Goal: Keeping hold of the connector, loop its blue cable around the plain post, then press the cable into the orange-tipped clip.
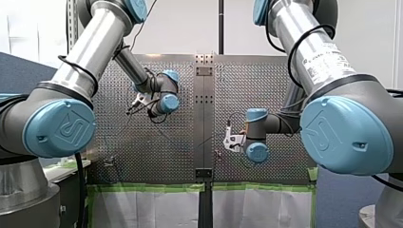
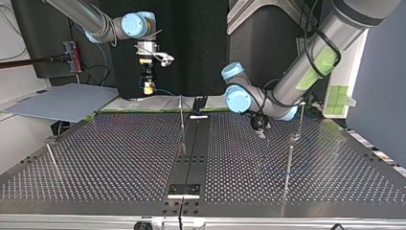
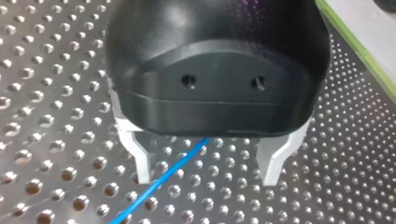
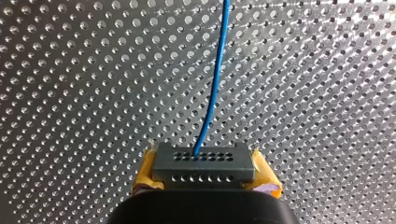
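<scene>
There is one connector (image 4: 204, 163), one blue cable (image 4: 215, 84), and two grippers.

The connector is a small dark grey block. It has two rows of little round holes on its face. My right gripper (image 4: 205, 171) pinches it tight, with one yellow pad (image 4: 147, 173) pressed on each end. The blue cable comes out of a hole in the top row. From there it runs straight ahead of the fingers, over the shiny table (image 4: 70, 93) full of holes.

My left gripper (image 3: 208, 175) is black with two metal fingers (image 3: 140, 161). The fingers are spread wide and grip nothing. The blue cable passes between them, close by one finger and far from the other. It lies low over the table.

Farther off, in the top view, my right gripper (image 2: 149, 86) hangs high past the far edge of the table. My left gripper (image 2: 261, 129) is low over the table. I count four thin posts (image 2: 289, 165) standing on the table. One of them is near my left gripper. The tips are too small to tell their colour.
</scene>
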